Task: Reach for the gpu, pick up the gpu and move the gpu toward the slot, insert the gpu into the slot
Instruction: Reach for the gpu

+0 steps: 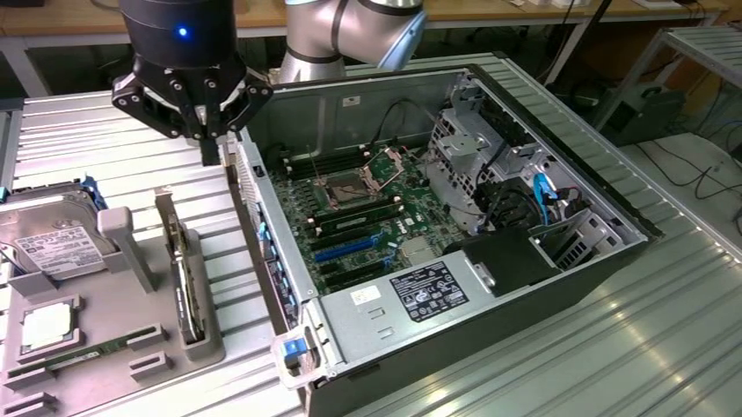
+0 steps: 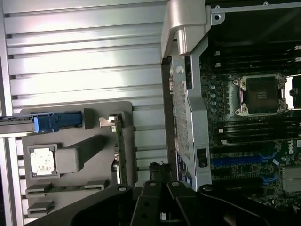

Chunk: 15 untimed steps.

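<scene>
One thin, flat, dark circuit card with a silver bracket at one end, the gpu, stands on edge in a grey moulded holder on your ribbed metal desk. It sits to the exterior view's left of the open black-and-silver computer case. You can judge that it is parked upright so its top edge is free to be pinched from above. It also stands about a quarter turn off from the long blue slots on the green motherboard.

Your black pincer has its fingers pressed together with nothing between them. It hangs well above the desk, apart from the card, seemingly over the strip between the holder and the case's rear wall. The gpu is untouched and no slot is filled by it.

The exterior view gives you the pincer's height over the card and how deep the card sits in its holder. It also shows the boxy silver hard drive with a white label and the small green memory stick sharing that holder. The wrist view looks straight down instead. There you get the gpu as a narrow edge with its bent bracket tab, the holder's rim, the square silver processor chip, a blue slot and the pincer at the frame's edge.
</scene>
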Available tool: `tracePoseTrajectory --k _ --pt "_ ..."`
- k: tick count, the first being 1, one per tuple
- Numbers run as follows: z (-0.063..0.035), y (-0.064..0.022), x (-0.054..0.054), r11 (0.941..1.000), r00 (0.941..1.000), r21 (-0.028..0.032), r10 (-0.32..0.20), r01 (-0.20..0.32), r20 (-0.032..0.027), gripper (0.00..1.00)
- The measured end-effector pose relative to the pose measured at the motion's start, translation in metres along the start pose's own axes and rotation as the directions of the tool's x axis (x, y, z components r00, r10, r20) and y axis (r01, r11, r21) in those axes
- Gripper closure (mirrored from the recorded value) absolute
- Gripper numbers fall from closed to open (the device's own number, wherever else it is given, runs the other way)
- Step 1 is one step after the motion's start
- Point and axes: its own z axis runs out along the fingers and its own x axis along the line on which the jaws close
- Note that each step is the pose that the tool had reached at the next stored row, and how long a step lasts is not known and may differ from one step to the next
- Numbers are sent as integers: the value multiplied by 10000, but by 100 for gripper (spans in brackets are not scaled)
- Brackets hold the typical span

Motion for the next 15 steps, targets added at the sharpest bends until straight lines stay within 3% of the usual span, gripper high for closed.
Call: tracePoseTrajectory --k 15 --pt "17 -32 127 10000 10000 5 2 -2 -70 89"
